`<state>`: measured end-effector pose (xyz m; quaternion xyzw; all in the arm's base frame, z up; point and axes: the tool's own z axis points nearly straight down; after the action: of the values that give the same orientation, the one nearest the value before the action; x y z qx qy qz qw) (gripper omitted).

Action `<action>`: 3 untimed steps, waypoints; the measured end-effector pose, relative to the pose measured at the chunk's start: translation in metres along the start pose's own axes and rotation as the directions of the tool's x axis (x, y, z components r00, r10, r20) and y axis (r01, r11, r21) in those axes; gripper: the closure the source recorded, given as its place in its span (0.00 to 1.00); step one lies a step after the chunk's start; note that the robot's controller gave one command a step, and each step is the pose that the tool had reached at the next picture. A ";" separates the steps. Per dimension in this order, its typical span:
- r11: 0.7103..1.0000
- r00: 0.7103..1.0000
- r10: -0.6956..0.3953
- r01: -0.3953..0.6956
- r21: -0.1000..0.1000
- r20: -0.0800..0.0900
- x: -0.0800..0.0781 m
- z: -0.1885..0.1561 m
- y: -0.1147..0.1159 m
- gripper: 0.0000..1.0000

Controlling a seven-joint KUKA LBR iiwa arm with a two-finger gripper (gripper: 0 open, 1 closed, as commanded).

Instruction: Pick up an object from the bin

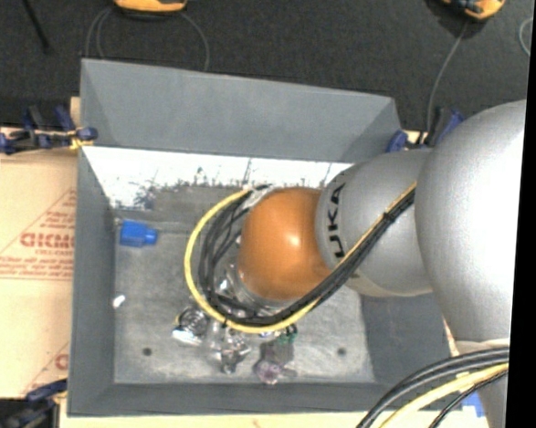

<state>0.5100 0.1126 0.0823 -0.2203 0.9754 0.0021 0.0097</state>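
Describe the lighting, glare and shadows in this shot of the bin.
Camera view: light falls hardest along the far part of the bin, washed out to white; a soft glare spot sits on the orange cover; the arm shades the floor beneath it, leaving the small heap by the front wall dimmer; the blue block at left is evenly lit.

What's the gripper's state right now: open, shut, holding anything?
Gripper: cannot be told. The orange cover mostly hides it, low over a heap of small shiny bits near the front of the bin.
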 end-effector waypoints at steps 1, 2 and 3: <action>1.000 1.000 -0.001 0.001 -0.001 -0.015 0.004 0.002 0.001 1.00; 0.994 0.994 0.105 -0.105 0.002 -0.011 -0.043 -0.018 -0.031 1.00; 0.994 0.994 0.105 -0.105 0.001 -0.015 -0.042 -0.017 -0.030 0.00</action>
<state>0.5602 0.1032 0.1005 -0.1686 0.9857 0.0008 0.0021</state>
